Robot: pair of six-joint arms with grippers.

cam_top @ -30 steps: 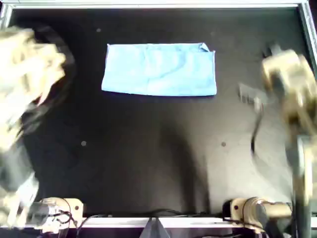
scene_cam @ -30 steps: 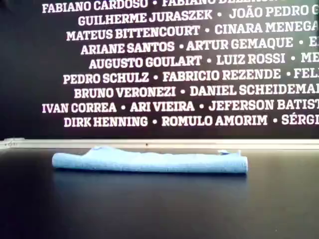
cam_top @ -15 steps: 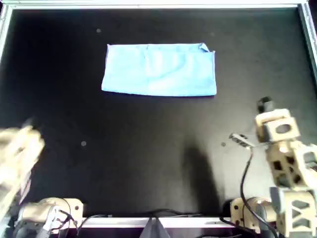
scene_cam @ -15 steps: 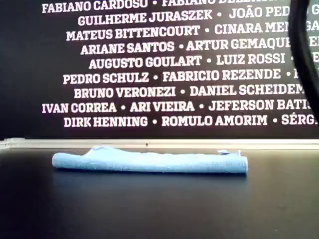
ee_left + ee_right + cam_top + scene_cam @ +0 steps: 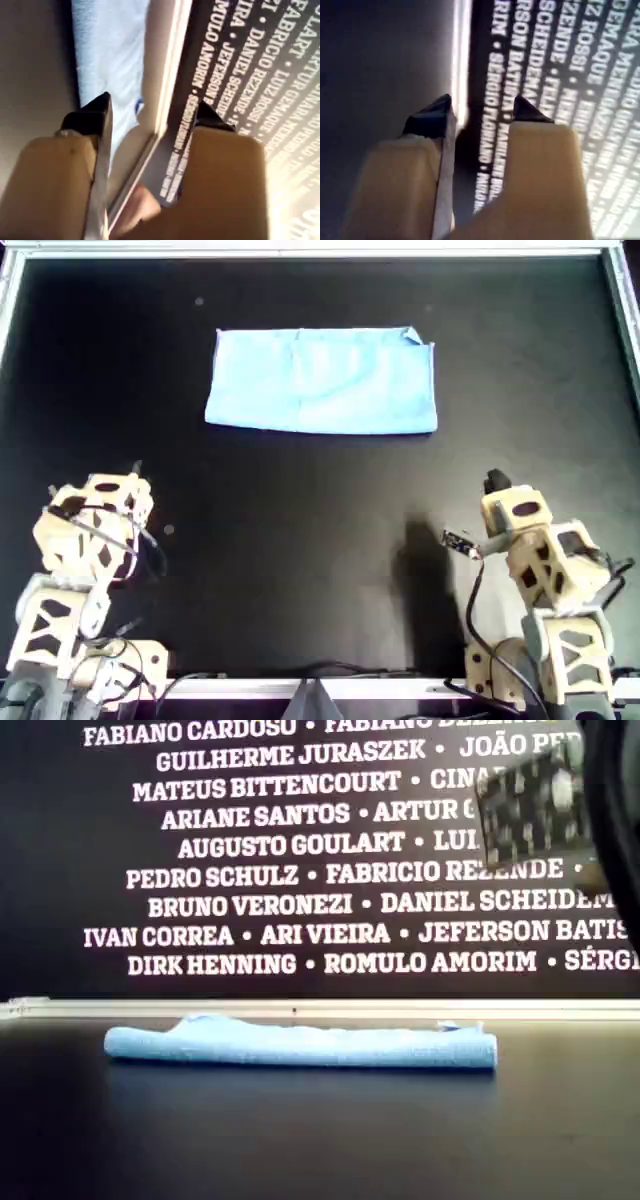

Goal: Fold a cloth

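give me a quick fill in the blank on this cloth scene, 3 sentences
1. The cloth is pale ____ in colour.
2. In the overhead view the cloth lies on a ____ table, apart from both arms.
3. My first gripper and my second gripper each hold ____ between their fingertips.

Missing words: blue; black; nothing

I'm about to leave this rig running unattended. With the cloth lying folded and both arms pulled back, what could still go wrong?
The cloth has one corner flipped up at its far edge, so the fold may look untidy or spring open. Both my first gripper and my second gripper are open and empty, well clear of it, so snagging seems unlikely.
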